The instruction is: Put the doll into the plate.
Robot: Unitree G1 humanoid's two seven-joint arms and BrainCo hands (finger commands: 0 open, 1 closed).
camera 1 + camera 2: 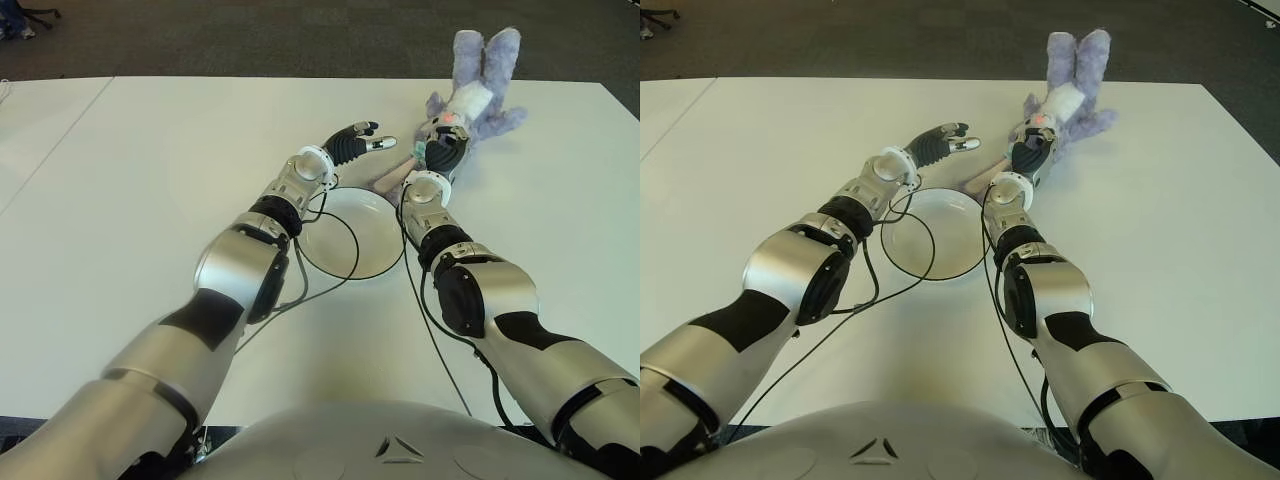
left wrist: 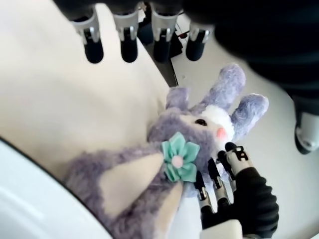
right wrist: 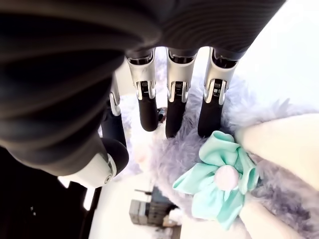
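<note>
Left eye view: plush bunny doll [image 1: 470, 105] lay on table [image 1: 150, 180] beyond empty plate [image 1: 352, 235] | right hand [image 1: 441, 150] apparently closing on it, ungrasped | left hand [image 1: 352, 143] open, idle | lift, placement remained.

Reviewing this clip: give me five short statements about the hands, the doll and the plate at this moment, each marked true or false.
1. The purple bunny doll lies inside the white plate. False: it lies on the table beyond the plate.
2. The right hand is on the doll. True.
3. The left hand grips the doll. False: it is open, beside it.
4. The doll wears a mint green flower. True.
5. The plate holds food. False: nothing is in it.
</note>
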